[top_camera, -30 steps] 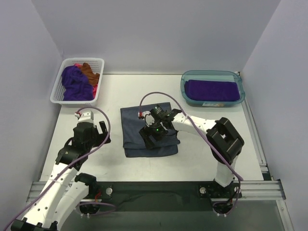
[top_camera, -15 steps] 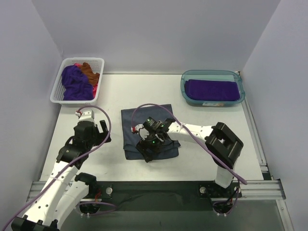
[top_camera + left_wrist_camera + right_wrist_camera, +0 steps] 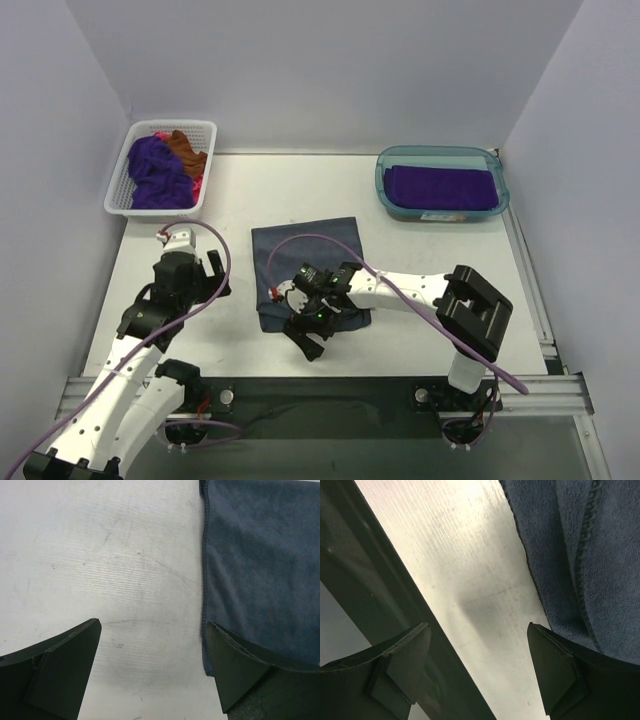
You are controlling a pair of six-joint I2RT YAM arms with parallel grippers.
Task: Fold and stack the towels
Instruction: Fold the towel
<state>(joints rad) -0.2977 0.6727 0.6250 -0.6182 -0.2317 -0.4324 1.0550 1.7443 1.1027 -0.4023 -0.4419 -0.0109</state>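
- Already one purple towel (image 3: 443,187) lies folded in the teal tub (image 3: 384,180) at the table's far right corner.
- Slate towel (image 3: 300,262) lies partly folded mid-table; crumpled towels (image 3: 158,172) wait in the basket (image 3: 118,200), far left corner.
- Left fingers (image 3: 65,665) and right fingers (image 3: 552,672) gape wide, holding nothing, beside the slate towel's left and near edges.

White table (image 3: 230,200), matte, evenly lit from above.
Below left gripper (image 3: 153,625): faint scuff marks (image 3: 150,562), fine ribbed grain in surface.
Below right gripper (image 3: 479,626): bright glare (image 3: 450,545) on tabletop, soft shadow patch (image 3: 470,605); dark edge strip (image 3: 365,580) at its left.
Pale lavender walls: back wall (image 3: 320,70) far ahead of both, left wall (image 3: 50,150) and right wall (image 3: 590,150) closing sides.
Aluminium rail (image 3: 545,385) behind them, along near table edge.
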